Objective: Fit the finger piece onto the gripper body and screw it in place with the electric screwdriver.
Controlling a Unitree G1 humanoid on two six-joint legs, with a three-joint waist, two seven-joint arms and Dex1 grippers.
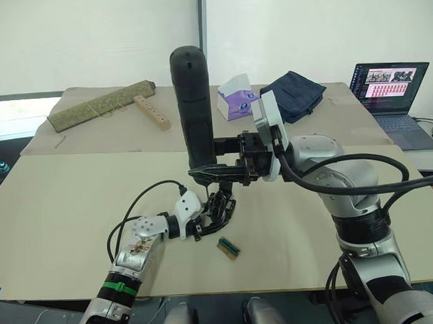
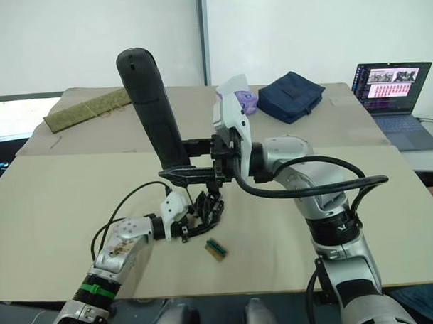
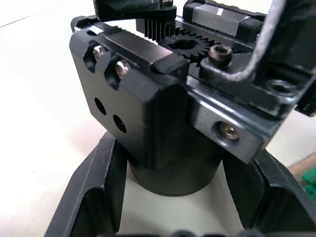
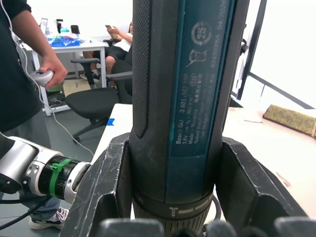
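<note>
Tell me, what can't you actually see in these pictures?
- Head views: the electric screwdriver tip meets the gripper body behind the right gripper, so the bit and screw are hidden.
- Left wrist view: the gripper body is cropped by the frame; the finger piece cannot be picked out.

We see a bright, evenly lit room; daylight comes through the pale window (image 1: 91, 38) beyond the table's far edge, nearly washed out. Shadows on the table (image 1: 76, 209) are soft and faint. In the left wrist view the gripper body (image 3: 148, 118) is slightly blurred, with small glints on its screw heads.
</note>
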